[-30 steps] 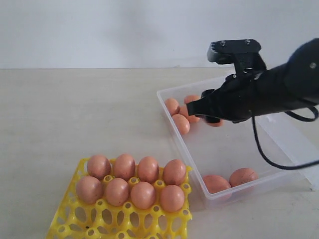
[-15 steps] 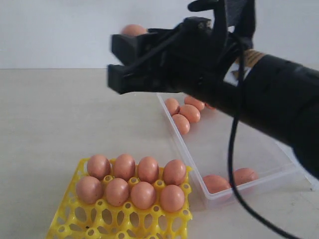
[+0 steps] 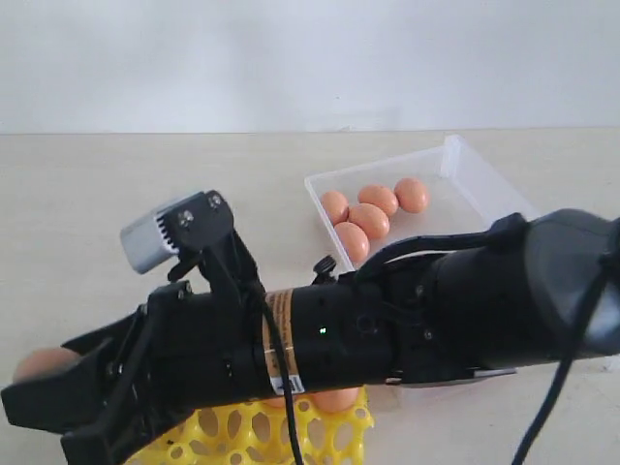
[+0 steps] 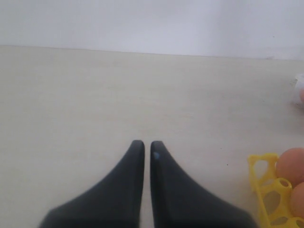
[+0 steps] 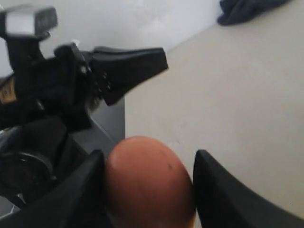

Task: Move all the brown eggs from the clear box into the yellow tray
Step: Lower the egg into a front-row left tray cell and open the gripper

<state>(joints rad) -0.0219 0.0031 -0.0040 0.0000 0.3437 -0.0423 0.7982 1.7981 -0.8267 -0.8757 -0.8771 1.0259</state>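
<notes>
My right gripper (image 5: 149,157) is shut on a brown egg (image 5: 148,185). In the exterior view that arm stretches across the front to the lower left, and the held egg (image 3: 37,364) shows at the gripper (image 3: 48,386). The arm hides most of the yellow tray (image 3: 325,433). The clear box (image 3: 469,163) at the back right holds several brown eggs (image 3: 369,221) in its far corner. My left gripper (image 4: 147,144) is shut and empty above bare table. To one side of it are the tray's edge (image 4: 261,167) and an egg (image 4: 290,166) in a cell.
The right wrist's grey camera block (image 3: 163,234) stands up from the arm. In the right wrist view the other black arm (image 5: 76,80) is close by, and a dark cloth (image 5: 247,9) lies at the table's far edge. A pale wall stands behind the table.
The right gripper lifted an egg out of the clear box, swung up and left across the view, and now sits low at the front left over the tray.
</notes>
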